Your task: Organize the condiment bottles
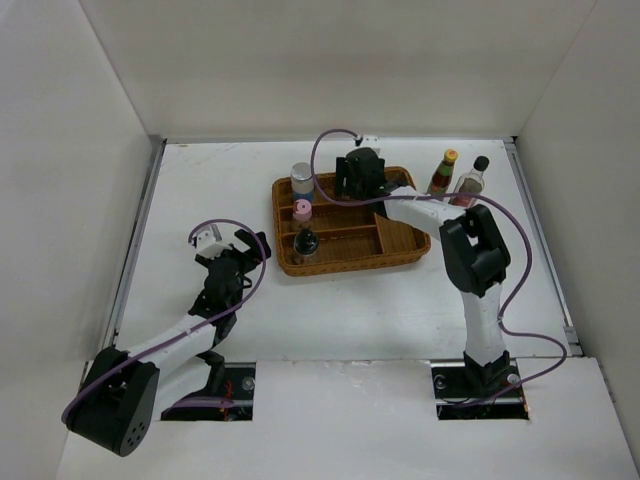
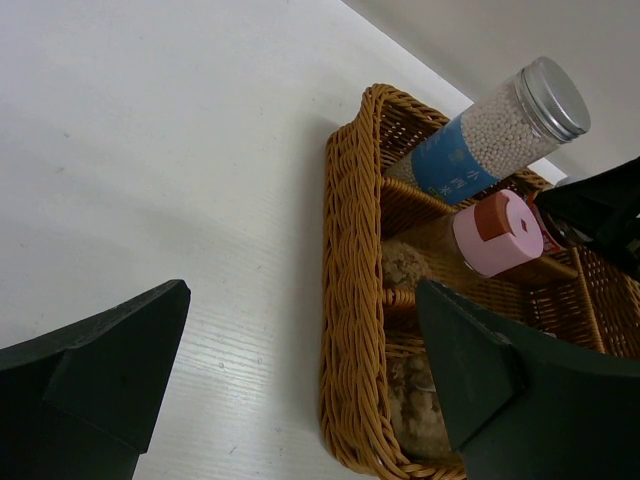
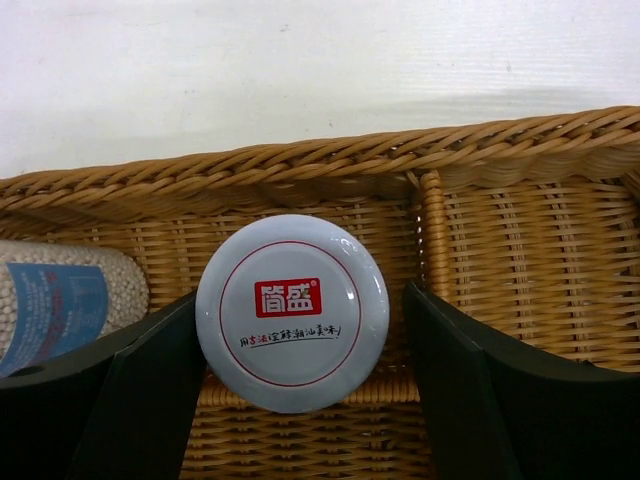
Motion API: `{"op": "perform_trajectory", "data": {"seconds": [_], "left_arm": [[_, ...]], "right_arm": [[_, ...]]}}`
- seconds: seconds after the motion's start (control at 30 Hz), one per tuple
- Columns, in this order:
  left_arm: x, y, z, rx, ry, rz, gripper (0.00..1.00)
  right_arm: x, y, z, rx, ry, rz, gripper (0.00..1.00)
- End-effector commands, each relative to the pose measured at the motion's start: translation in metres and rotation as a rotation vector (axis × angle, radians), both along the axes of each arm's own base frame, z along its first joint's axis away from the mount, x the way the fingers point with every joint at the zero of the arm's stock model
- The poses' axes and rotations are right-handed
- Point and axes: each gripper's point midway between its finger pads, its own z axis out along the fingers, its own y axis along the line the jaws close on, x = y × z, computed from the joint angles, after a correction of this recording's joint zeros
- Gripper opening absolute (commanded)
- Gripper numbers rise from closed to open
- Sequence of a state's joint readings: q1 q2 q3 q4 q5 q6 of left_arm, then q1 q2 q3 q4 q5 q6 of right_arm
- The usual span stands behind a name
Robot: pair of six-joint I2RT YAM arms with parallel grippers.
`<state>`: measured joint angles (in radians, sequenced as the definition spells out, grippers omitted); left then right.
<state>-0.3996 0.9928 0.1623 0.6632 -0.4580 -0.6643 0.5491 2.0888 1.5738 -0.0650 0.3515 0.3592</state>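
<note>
A short jar [image 3: 292,311] with a pale lid and red logo stands in a back compartment of the wicker tray [image 3: 330,155]. My right gripper [image 3: 300,302] is open around it; the left finger touches the lid's edge and the right finger stands a little off it. The silver-capped blue-label bottle [image 1: 302,180], the pink-capped one [image 1: 302,211] and the dark black-capped one [image 1: 306,243] stand along the tray's left side. The yellow-capped green bottle [image 1: 443,172] and the tall clear black-capped bottle [image 1: 470,180] stand on the table right of the tray. My left gripper [image 1: 240,250] is open and holds nothing, left of the tray.
The brown wicker tray [image 1: 400,243] has several compartments divided by woven walls. In the left wrist view its near left corner [image 2: 350,300] lies between my open fingers [image 2: 100,370]. White walls close in the table on three sides.
</note>
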Motion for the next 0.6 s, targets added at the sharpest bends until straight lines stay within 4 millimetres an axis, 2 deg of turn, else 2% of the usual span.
{"op": "perform_trajectory", "data": {"seconds": [0.0,0.17,0.27,0.33,0.4,0.5,0.57], "left_arm": [[0.009,-0.004,0.029,-0.049,-0.085,-0.006,1.0],[0.008,-0.004,0.031,-0.052,-0.092,-0.006,1.0],[0.008,-0.005,0.032,-0.053,-0.095,-0.007,1.0],[0.007,-0.004,0.033,-0.054,-0.098,-0.007,1.0],[0.007,-0.004,0.033,-0.055,-0.099,-0.007,1.0],[0.007,-0.007,0.033,-0.057,-0.099,-0.016,1.0],[0.007,-0.007,0.033,-0.059,-0.099,-0.018,1.0]], "right_arm": [[0.011,0.004,0.079,0.091,-0.163,-0.011,0.83],[-0.007,-0.008,0.149,0.122,-0.268,0.004,0.87],[-0.023,-0.023,0.182,0.125,-0.322,-0.009,0.87],[-0.032,-0.05,0.199,0.119,-0.346,-0.069,0.87],[-0.041,-0.087,0.216,0.096,-0.379,-0.155,0.87],[-0.058,-0.152,0.237,0.04,-0.432,-0.306,0.88],[-0.07,-0.196,0.242,-0.009,-0.453,-0.424,0.88]]}}
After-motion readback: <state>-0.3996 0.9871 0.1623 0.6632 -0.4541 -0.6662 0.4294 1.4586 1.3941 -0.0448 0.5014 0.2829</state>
